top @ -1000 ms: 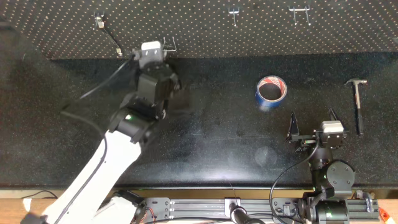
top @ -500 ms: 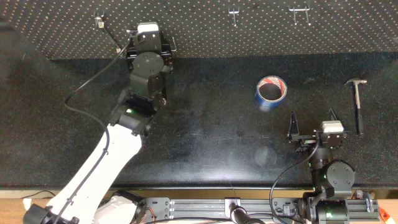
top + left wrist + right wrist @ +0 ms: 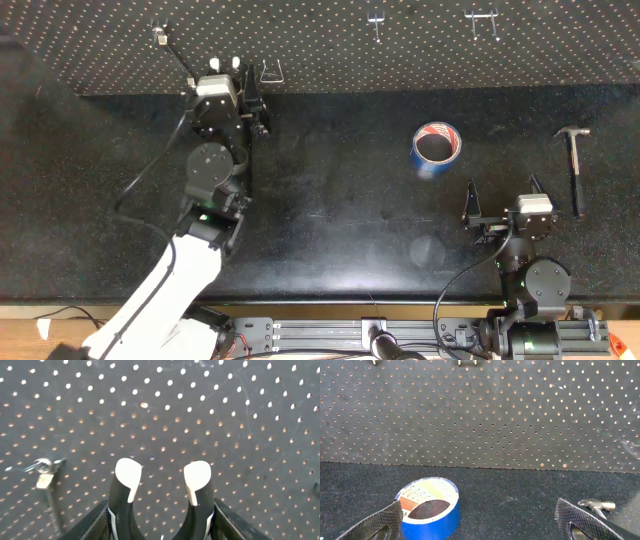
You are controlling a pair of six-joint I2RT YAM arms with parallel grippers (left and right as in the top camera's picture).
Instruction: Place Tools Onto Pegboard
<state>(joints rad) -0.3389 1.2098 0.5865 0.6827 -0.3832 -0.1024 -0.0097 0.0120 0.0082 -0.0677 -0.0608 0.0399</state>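
The next pick turns on the right half of the top view, where both loose tools lie on the black table.

- **Tape:** The blue tape roll lies flat, hole up, at centre right. It is up and slightly left of the right gripper, with bare table between them.
- **Hammer:** The hammer lies near the right edge, just right of that gripper. Its long axis runs up and down the frame, with the head at the upper end toward the pegboard and the handle pointing down toward the arm bases.
- **Right gripper:** It sits low near its base with its 2 fingers spread wide and nothing between them. In its wrist view the tape and the hammer head both lie ahead of the fingers, with the gripper facing the gap between them.
- **Left gripper:** The left gripper is at upper left against the pegboard, fingers moderately apart and empty. It is well apart from both tools.
- **Which arm:** The right arm is clearly the nearer one for either tool.
- **Free hooks:** 2 bare hooks and stand at the upper right, above the tape and between the tape and hammer columns. A lift toward them would probably travel straight up the frame.
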